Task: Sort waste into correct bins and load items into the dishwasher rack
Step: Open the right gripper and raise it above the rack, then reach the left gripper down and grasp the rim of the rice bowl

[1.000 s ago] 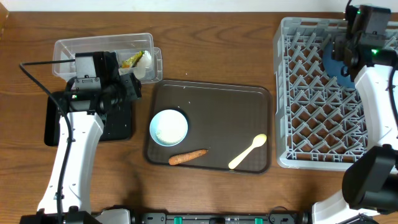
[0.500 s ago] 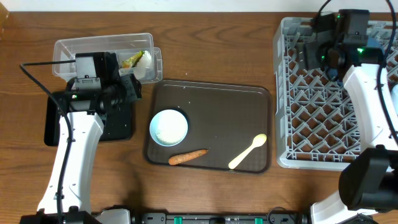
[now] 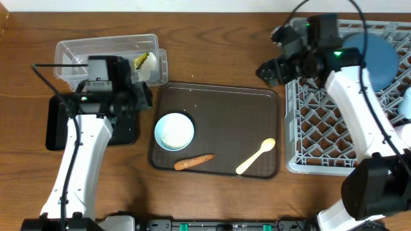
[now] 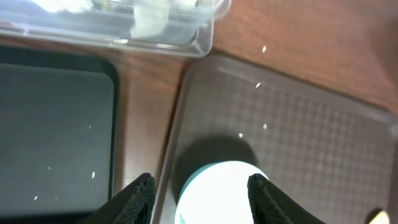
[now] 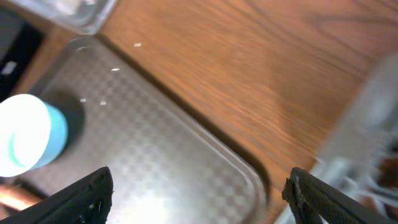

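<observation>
Brown wooden table (image 3: 218,38) fills the view, and a big dark brown plastic serving tray (image 3: 225,109) sits in the middle of it. On the left part of this tray stands a small round light-blue bowl (image 3: 174,131), white inside. The left claw (image 4: 200,183) hangs behind and left of the bowl with its two fingers apart and nothing between them. If it goes down a bit off the middle, a finger could hit the rim and tip the bowl, or push it into the small orange carrot (image 3: 194,162) lying near it at the tray's front edge. The right claw (image 5: 202,193) is open wide and empty too, just behind the tray's back right corner. Both arms are close to the same tray, so they could bump if both go for the bowl. A cream plastic spoon (image 3: 255,156) lies at the tray's front right. Tiny white rice grains (image 4: 264,127) lie on the tray behind the bowl and look hard to pinch. Left of the tray are a shallow black tray (image 3: 54,131), partly under the left arm, and a clear plastic tub (image 3: 70,51) with crumpled white tissue (image 3: 150,62) and a yellow-green wrapper scrap (image 3: 138,61) inside. Right of the tray stands a big grey plastic rack (image 3: 314,128) with a round dark-blue plate (image 3: 379,58) in it.
</observation>
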`<state>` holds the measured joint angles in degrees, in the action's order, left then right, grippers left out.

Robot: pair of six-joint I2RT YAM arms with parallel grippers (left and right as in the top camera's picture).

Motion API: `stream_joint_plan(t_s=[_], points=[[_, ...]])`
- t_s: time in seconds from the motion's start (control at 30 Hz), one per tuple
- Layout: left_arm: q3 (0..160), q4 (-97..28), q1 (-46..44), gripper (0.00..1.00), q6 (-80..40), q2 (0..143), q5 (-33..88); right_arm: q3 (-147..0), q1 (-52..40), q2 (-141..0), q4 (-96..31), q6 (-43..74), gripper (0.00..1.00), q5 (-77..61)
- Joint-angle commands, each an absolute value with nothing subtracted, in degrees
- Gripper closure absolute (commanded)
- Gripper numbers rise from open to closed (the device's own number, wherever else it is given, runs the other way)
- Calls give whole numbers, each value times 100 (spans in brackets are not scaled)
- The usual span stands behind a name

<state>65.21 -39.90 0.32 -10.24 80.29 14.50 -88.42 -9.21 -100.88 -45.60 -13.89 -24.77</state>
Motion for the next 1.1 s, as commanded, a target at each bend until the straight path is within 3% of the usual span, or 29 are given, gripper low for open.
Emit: stream_joint_plan(t_s=[0.0, 0.37, 1.07], points=[[6434, -4125, -67, 49, -947, 8138, 976, -8833, -1328, -10044, -4541, -1441, 12, -2633], [6429, -4154, -694, 49, -967, 8221, 998, -8833, -2045, -10044, -4366, -930, 10, -1358], [6429, -3920, -2508, 49, -1129, 9723, 996, -8833, -2032, -10044, -4309, -773, 8, -1302]])
